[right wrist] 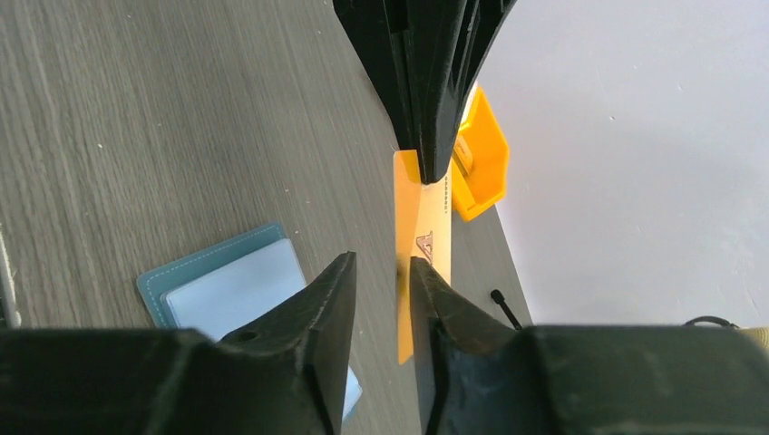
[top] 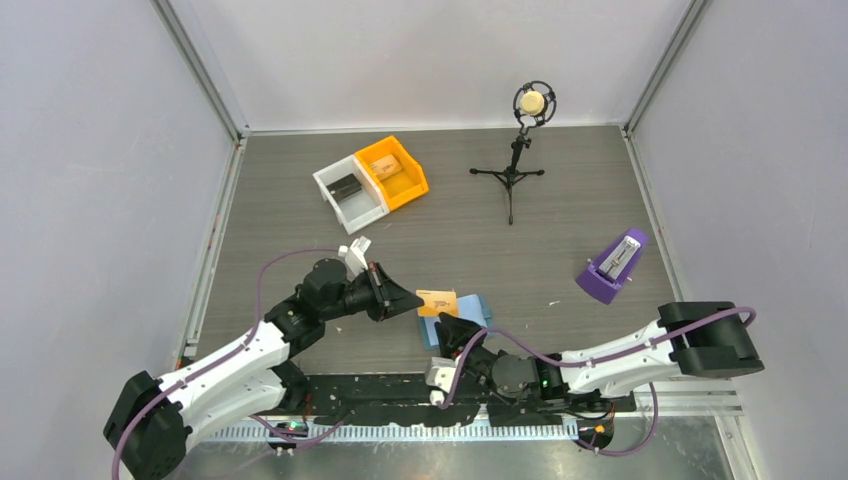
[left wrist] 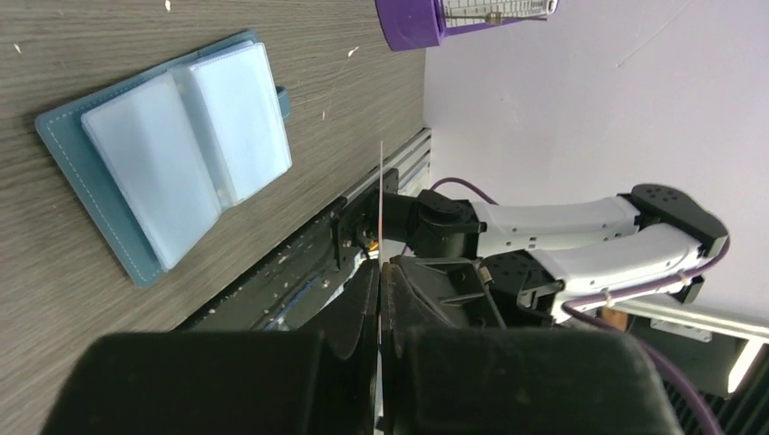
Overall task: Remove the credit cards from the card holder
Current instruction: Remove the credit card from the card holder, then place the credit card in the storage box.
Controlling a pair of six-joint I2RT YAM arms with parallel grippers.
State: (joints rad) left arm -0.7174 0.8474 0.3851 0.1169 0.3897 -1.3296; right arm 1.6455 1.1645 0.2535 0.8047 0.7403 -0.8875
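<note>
My left gripper [top: 413,299] is shut on a tan/gold credit card [top: 438,302] and holds it above the table, over the back left part of the light-blue card holder [top: 478,305]. In the left wrist view the card [left wrist: 381,204] shows edge-on between the shut fingers [left wrist: 363,299], and the holder [left wrist: 172,154] lies open, its clear pockets looking empty. My right gripper [right wrist: 381,267] is open over the holder [right wrist: 227,285]; the card [right wrist: 424,231] hangs along its right finger. A dark flat rectangle [top: 345,186] lies in the white bin; I cannot tell if it is the black card.
A white bin [top: 328,180] and an orange bin [top: 412,183] holding a tan piece stand at the back left. A microphone tripod [top: 512,172] stands at the back centre. A purple wedge stand [top: 611,267] is at the right. Metal rails frame the table.
</note>
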